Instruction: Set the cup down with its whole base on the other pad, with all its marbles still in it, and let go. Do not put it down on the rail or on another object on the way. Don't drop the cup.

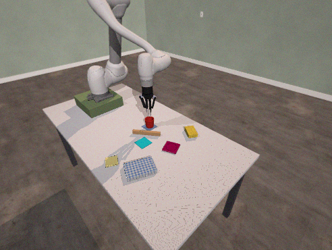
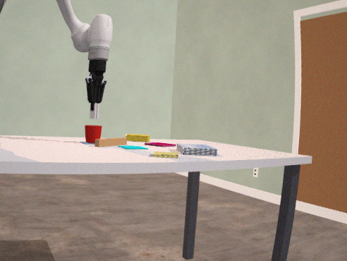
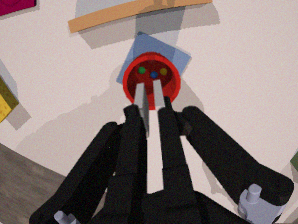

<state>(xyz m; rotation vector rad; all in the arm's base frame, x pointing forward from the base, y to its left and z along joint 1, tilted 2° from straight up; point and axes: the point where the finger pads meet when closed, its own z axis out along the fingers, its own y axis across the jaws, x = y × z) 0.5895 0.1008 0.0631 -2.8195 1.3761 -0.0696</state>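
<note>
The red cup (image 1: 149, 121) stands upright on a blue pad (image 1: 150, 128) just behind the wooden rail (image 1: 146, 132). In the wrist view the cup (image 3: 152, 82) holds coloured marbles, and the blue pad (image 3: 160, 52) shows around it. The teal pad (image 1: 143, 142) lies on the other side of the rail. My gripper (image 1: 148, 109) hangs straight above the cup, clear of its rim, as the side view (image 2: 94, 114) shows. Its fingers are nearly together with a narrow gap and hold nothing.
A magenta pad (image 1: 171, 147), a yellow block (image 1: 191, 131), a small yellow square (image 1: 111, 161) and a blue checkered block (image 1: 140, 167) lie around the teal pad. The arm's green base (image 1: 98, 100) stands at the table's far left corner.
</note>
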